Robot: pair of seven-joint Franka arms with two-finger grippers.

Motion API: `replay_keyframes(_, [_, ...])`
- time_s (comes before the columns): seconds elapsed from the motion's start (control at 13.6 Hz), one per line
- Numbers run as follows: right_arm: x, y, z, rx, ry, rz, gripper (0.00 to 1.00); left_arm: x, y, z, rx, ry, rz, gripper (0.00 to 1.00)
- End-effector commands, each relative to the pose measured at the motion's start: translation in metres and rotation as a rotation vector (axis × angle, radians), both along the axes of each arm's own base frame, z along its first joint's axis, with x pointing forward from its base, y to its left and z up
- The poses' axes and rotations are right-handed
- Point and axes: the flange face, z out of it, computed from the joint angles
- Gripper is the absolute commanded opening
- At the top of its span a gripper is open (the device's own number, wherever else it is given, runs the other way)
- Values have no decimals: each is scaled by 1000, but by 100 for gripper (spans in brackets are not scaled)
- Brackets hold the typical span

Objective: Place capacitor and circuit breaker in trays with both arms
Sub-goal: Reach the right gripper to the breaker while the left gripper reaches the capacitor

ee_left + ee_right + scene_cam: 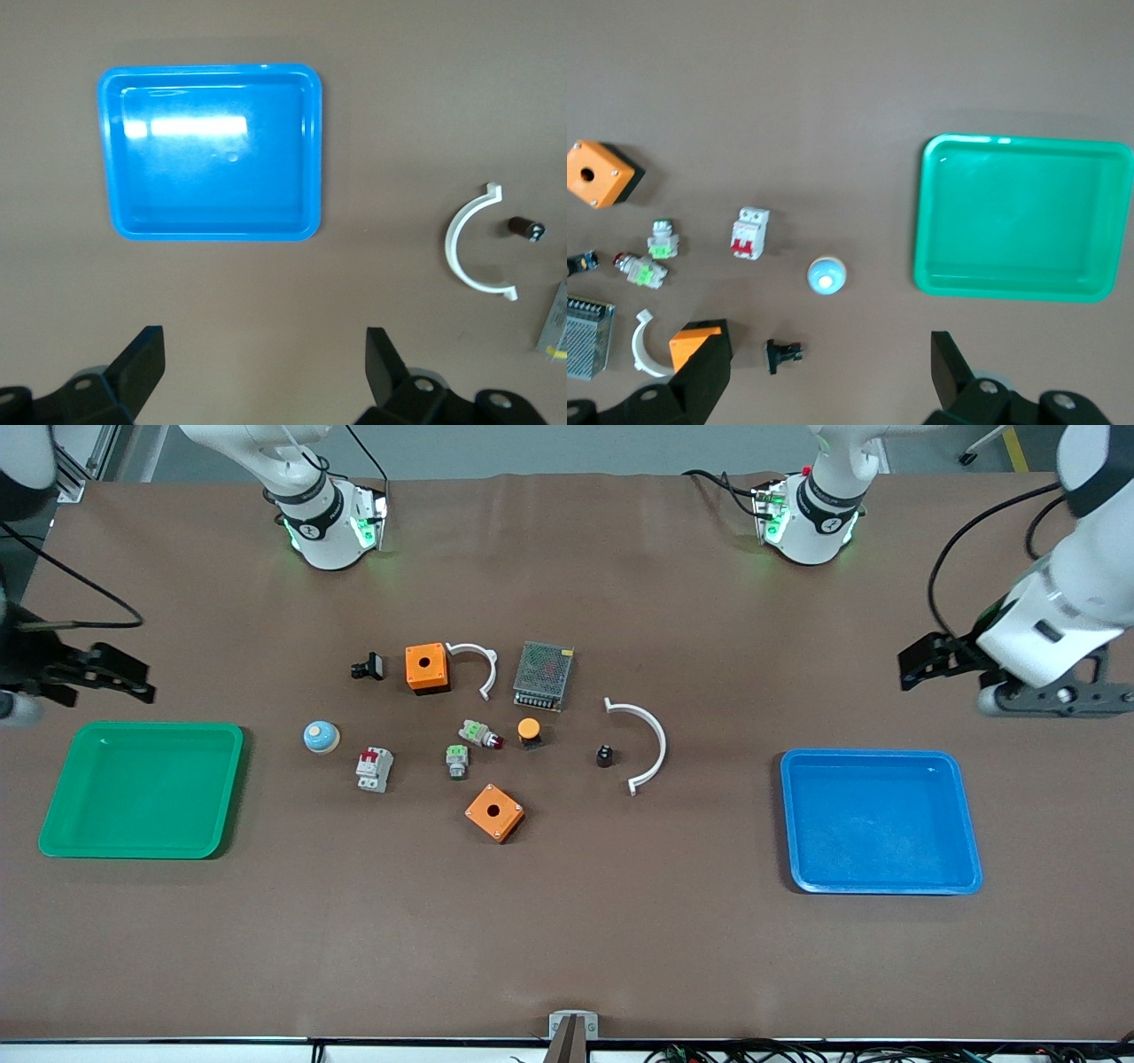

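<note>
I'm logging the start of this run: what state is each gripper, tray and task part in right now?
left gripper: open, empty, near the blue tray.
right gripper: open, empty, near the green tray.
blue tray: empty.
green tray: empty.
capacitor: on the table beside the white curved clip, untouched.
circuit breaker: lying on the table near the blue-topped knob, untouched.

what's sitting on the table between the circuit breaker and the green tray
Only the small blue-topped dome, beside the circuit breaker toward the green tray; the rest is bare table. Front and right wrist views show it.
</note>
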Motion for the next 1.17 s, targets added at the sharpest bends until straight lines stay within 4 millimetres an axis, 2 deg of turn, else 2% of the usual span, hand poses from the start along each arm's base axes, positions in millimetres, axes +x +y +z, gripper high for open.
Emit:
replay_keyframes(0.0, [7,36,-39,-19,62,-29,100,10,-59,-48,0,12,95,100])
replay_keyframes(0.07, [8,49,-52,-21,77,-17,100,13,-82,-70,-4,17,129,100])
replay_keyframes(0.22, [10,59,-81,-10,76,-34,100,19,-124,-103,-26,-1,178,100])
replay_keyframes(0.29, [9,64,-102,3,70,-37,100,18,-148,-119,-34,-5,214,100])
replay_keyframes(0.51, [6,66,-163,42,44,-59,100,12,-203,-157,-58,-12,317,100])
replay_keyframes(0.66, [4,68,-192,65,44,-76,100,7,-234,-187,-65,-13,385,100])
replay_keyframes(0.88, [4,78,-221,87,71,-89,100,-8,-283,-238,-20,-52,478,100])
replay_keyframes(1.1, [6,90,-246,76,87,-104,100,-23,-318,-286,-46,-37,575,96])
